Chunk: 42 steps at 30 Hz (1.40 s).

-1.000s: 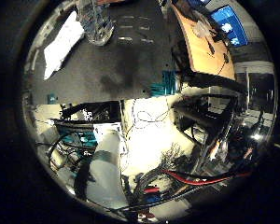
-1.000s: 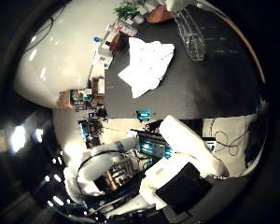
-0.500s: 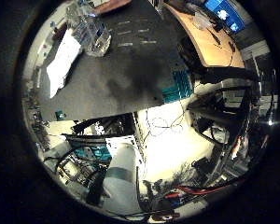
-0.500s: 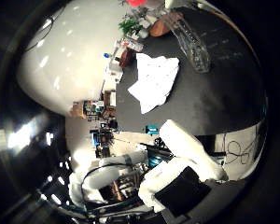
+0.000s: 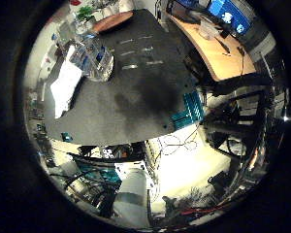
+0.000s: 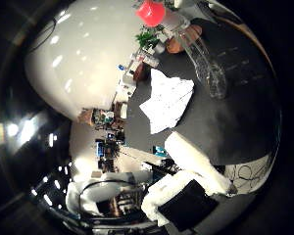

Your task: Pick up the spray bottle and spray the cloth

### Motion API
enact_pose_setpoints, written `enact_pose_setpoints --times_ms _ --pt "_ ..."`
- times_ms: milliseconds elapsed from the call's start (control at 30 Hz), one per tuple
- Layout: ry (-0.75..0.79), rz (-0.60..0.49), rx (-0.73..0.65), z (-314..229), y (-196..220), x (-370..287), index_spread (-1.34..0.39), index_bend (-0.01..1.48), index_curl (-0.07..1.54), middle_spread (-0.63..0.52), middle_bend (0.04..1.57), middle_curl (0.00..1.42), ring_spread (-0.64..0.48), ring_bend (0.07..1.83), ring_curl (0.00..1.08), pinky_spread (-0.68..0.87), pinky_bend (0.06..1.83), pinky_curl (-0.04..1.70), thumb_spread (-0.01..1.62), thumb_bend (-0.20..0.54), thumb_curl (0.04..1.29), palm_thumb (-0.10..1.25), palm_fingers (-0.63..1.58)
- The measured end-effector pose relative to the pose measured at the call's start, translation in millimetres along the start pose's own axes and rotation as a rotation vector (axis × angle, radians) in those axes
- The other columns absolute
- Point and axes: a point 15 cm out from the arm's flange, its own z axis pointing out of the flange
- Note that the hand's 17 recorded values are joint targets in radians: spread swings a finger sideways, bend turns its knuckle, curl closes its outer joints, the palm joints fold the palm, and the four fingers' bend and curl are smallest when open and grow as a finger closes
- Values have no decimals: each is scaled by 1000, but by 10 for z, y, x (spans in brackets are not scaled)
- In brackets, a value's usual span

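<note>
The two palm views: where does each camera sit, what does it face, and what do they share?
Little finger side palm view: looks onto the dark table, spray bottle standing beside the white cloth; the arm's white body shows below.
Thumb side palm view: faces the same tabletop from the thumb side; the hand reaches in.
Shared: table, bottle and cloth.

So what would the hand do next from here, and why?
Probably move closer to the spray bottle. It stands upright on the black table beside the white cloth, still well clear of the hand, which holds nothing.
</note>
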Motion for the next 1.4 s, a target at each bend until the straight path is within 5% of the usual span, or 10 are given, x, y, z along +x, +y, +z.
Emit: enact_pose_setpoints --times_ms 1000,1400 --pt "-145 131 110 162 -285 702 -222 143 242 128 236 344 174 324 271 353 439 318 1193 -18 324 685 60" --pt "-291 30 268 130 -747 559 -223 146 237 115 267 350 158 350 270 337 442 311 1203 -18 303 595 74"
